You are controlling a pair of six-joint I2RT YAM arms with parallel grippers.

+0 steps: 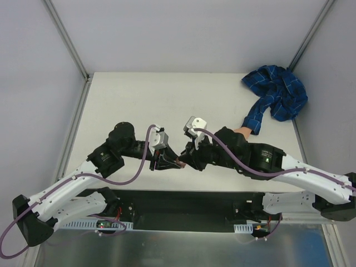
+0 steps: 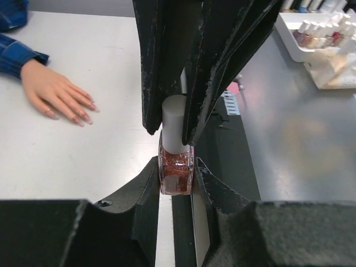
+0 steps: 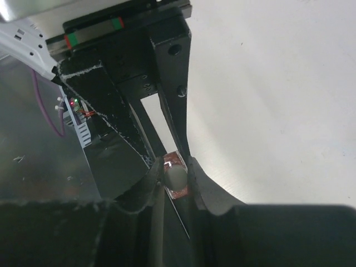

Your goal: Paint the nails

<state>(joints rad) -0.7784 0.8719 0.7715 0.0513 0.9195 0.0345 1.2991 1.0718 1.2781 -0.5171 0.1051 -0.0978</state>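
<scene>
The fake hand [image 2: 53,92] lies palm down on the white table, its nails [image 2: 83,115] pinkish, with a blue plaid sleeve [image 1: 276,93]. In the top view my right arm covers most of the hand [image 1: 241,132]. My left gripper [image 2: 176,169] is shut on the glass body of a small reddish polish bottle [image 2: 176,177], holding it on its side well above the table. My right gripper [image 3: 176,177] is shut on the bottle's white cap [image 2: 174,119]. In the top view the two grippers [image 1: 167,162] [image 1: 192,157] meet at the bottle [image 1: 179,162].
A white tray [image 2: 289,41] holding several polish bottles stands on the grey metal surface beyond the table's near edge. The black base plate [image 1: 183,203] runs along the front. The bunched sleeve fills the back right corner.
</scene>
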